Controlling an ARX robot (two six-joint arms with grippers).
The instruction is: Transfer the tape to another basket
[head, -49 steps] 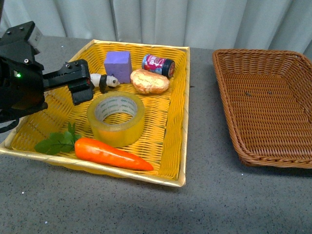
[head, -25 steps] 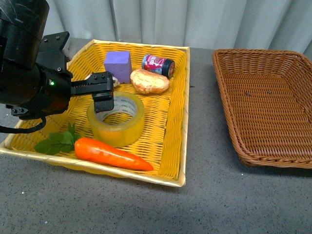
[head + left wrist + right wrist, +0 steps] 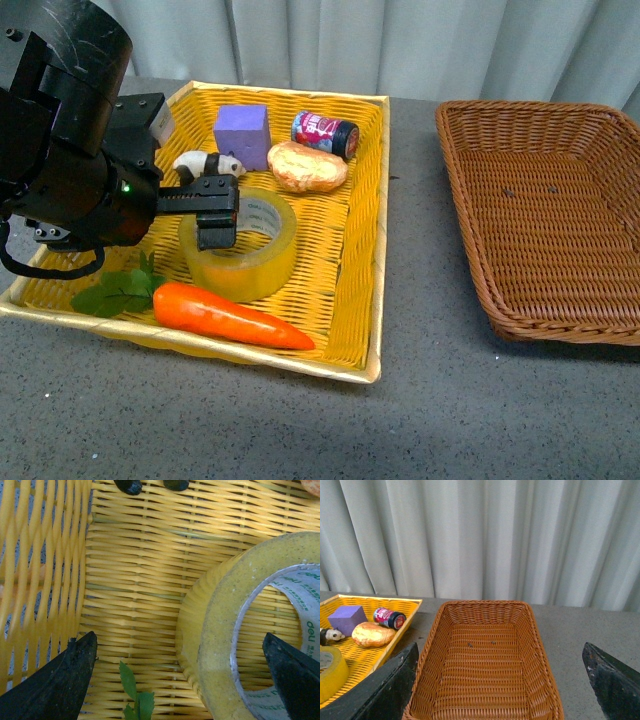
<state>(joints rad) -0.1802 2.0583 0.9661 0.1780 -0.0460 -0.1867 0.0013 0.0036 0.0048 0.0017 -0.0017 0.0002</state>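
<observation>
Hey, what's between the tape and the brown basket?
From the tape to the brown basket, the front view shows only floor and side wall of the yellow basket, then bare grey table.

Setting looked like a robotics lab test bench. Evidence noted: a plain grey speckled tabletop [image 3: 430, 400] carried a yellow basket [image 3: 365, 250]. A pale pleated curtain [image 3: 400, 45] hung behind the yellow basket as a blank backdrop. A black robot arm [image 3: 70, 170] reached over the yellow basket's left side. Inside it lay a mixed set of props: carrot [image 3: 225, 315], purple block [image 3: 241, 133], small can [image 3: 324, 133], bread roll [image 3: 307, 166], panda figure [image 3: 205, 163]. A brown wicker basket [image 3: 545, 220] stood to the right of the yellow basket on the same tabletop.
</observation>
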